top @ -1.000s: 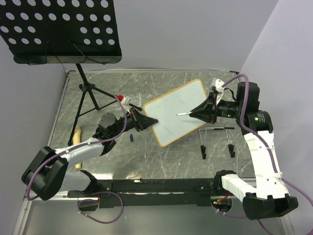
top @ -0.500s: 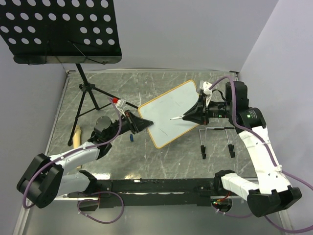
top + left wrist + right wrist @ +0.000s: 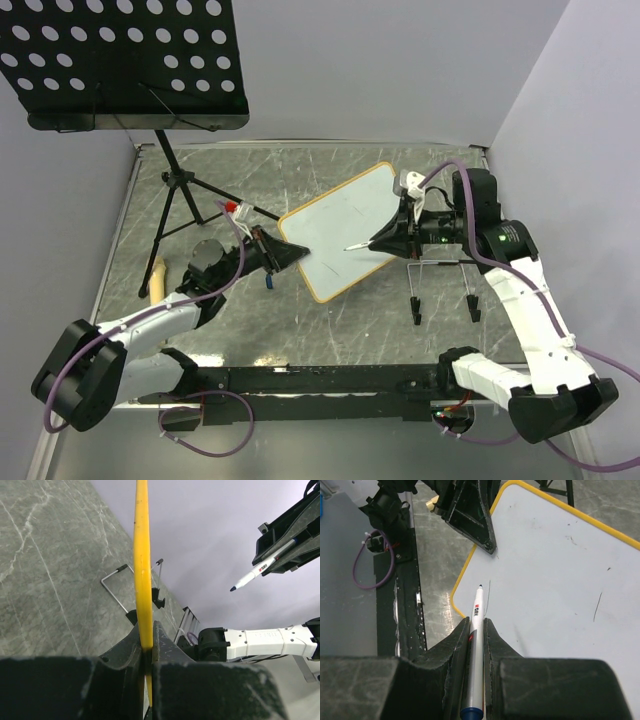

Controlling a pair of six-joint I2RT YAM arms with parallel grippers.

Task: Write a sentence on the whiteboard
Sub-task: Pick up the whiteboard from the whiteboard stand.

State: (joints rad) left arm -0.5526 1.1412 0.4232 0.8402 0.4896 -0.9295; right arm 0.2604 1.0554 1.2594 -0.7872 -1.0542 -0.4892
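The whiteboard (image 3: 340,228) is held up off the table, tilted, with my left gripper (image 3: 290,255) shut on its lower left edge. The left wrist view shows it edge-on as a yellow strip (image 3: 142,565) pinched between the jaws of the left gripper (image 3: 147,647). My right gripper (image 3: 388,240) is shut on a white marker (image 3: 477,622) with a blue tip. The marker (image 3: 256,572) points at the board's face with a gap between them. No sentence shows on the whiteboard (image 3: 560,565), only a few thin short strokes.
A black perforated music-stand tray (image 3: 120,60) on a tripod (image 3: 180,200) stands at the back left. A small wire easel (image 3: 445,285) sits under my right arm. A blue cap (image 3: 270,282) and a tan wooden piece (image 3: 158,275) lie near my left arm.
The left gripper has carried the whiteboard a little to the left. The right gripper with the marker has followed leftward, staying in front of the board.
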